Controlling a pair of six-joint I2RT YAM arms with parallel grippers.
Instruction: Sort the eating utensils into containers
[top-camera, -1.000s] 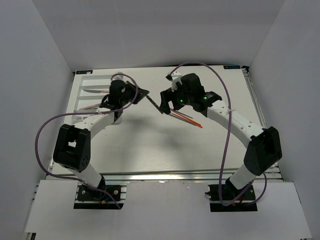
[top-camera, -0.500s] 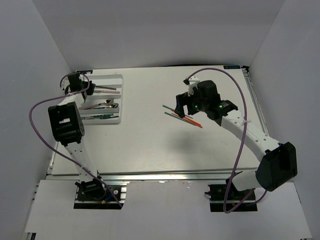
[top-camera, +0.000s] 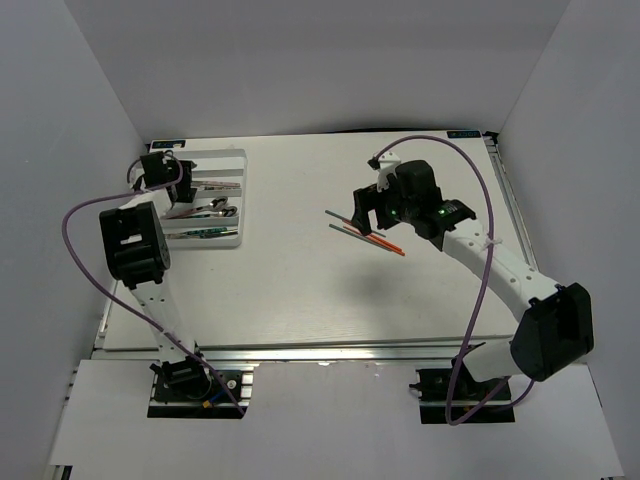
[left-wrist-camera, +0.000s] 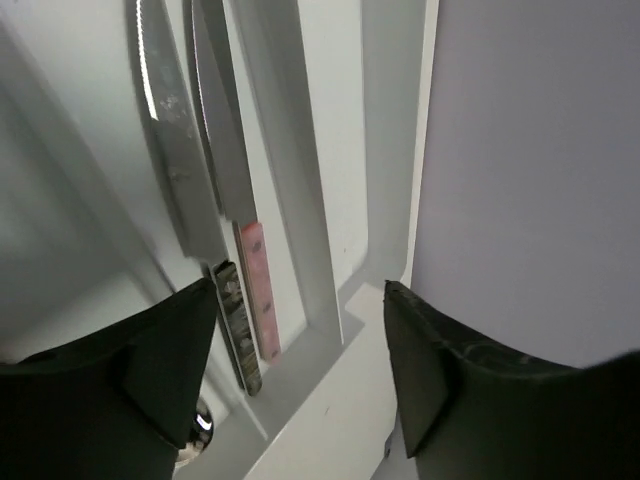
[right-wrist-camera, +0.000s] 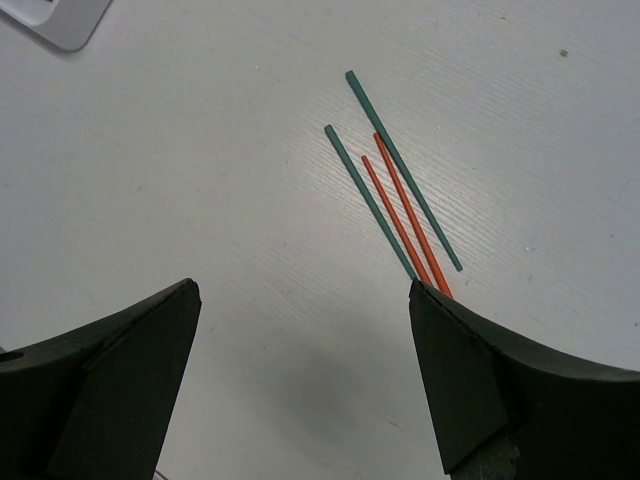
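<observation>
Left gripper (left-wrist-camera: 298, 335), fingers spread, hovers over the tray (left-wrist-camera: 290, 180) slot holding two knives (left-wrist-camera: 178, 170). Right gripper (right-wrist-camera: 300, 320), also spread, hovers above four chopsticks (right-wrist-camera: 405, 172) on the table (right-wrist-camera: 200, 150).

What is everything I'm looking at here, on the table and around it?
white rectangular plastic cutlery tray: one, white, far left of the table.
pink-handled knife: one, silver blade, in a tray slot.
dark-handled knife: one, silver blade, beside the pink-handled one in the same slot.
other utensils: silver, too small to count, in the nearer tray slots.
green chopsticks: two, on the table right of centre.
red chopsticks: two, beside the green ones.
white table: one.
left gripper: black, open, over the tray's knife slot.
right gripper: black, open, above the chopsticks.
</observation>
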